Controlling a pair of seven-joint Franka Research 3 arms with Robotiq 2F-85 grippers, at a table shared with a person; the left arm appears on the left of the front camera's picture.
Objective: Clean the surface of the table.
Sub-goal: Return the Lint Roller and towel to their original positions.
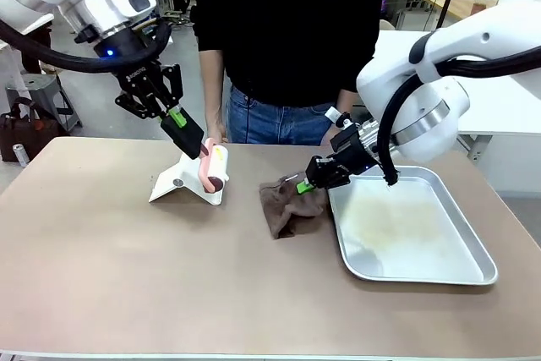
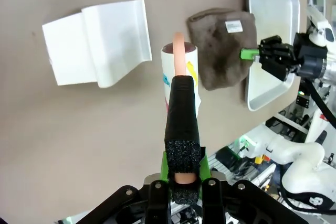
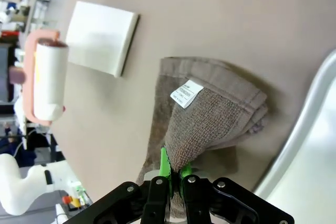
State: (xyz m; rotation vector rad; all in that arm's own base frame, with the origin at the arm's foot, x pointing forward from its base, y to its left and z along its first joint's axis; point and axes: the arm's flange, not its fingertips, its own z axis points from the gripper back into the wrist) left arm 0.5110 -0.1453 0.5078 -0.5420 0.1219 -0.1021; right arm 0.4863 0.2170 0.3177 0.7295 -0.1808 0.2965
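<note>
Wide tan-brown matte desk with a thin pale edge, spanning the front view from near edge to the person in a black top and jeans at the far side. Left claw pressed shut on the salmon-pink handle of a white lint roller, held just above the desk, left of centre. White curved plastic stand on the desk just beside the roller, to its left. Right claw pinching an edge of the crumpled brown terry cloth, lifted into a fold; rest of the cloth lying on the desk near the centre, white care label facing up. Silver metal tray on the right, cloth just left of its left rim.
</note>
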